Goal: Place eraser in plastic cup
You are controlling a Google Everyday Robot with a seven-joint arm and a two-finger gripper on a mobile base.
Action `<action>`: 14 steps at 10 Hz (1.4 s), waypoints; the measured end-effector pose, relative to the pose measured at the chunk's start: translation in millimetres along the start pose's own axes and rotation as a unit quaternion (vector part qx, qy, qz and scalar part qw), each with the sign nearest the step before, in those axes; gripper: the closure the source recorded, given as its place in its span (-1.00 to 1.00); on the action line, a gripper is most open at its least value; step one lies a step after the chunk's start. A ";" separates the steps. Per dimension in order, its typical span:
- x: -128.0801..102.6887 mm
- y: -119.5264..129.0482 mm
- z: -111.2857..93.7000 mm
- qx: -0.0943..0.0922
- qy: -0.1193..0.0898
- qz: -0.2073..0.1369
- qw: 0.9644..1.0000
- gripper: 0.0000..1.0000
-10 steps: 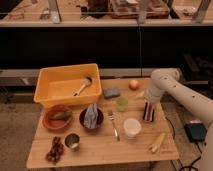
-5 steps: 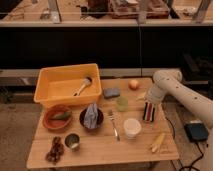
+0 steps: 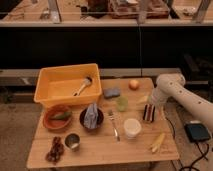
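The eraser (image 3: 148, 114), a small dark block with red and pale stripes, stands at the right side of the wooden table (image 3: 100, 152). My gripper (image 3: 150, 106) comes down from the white arm on the right and hovers open just over the eraser. A pale green plastic cup (image 3: 121, 103) stands just left of the eraser. A white cup (image 3: 132, 128) stands in front and to the left of it.
A yellow bin (image 3: 50, 90) with a brush is at the back left. Around are a blue-grey sponge (image 3: 111, 93), a round fruit (image 3: 134, 84), a fork (image 3: 114, 125), a dark bowl with cloth (image 3: 92, 118), a brown bowl (image 3: 56, 118), a metal cup (image 3: 73, 142) and a banana (image 3: 157, 142).
The arm has lowered a little, bringing my gripper closer above the eraser. The things on the table have not moved.
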 end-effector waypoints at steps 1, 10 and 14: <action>-0.9 4.0 2.7 -0.002 -0.001 -0.003 1.000 -0.60; -6.1 13.2 35.5 -0.026 -0.011 -0.012 1.000 -0.60; -7.4 12.6 46.7 -0.036 -0.022 -0.009 0.999 -0.60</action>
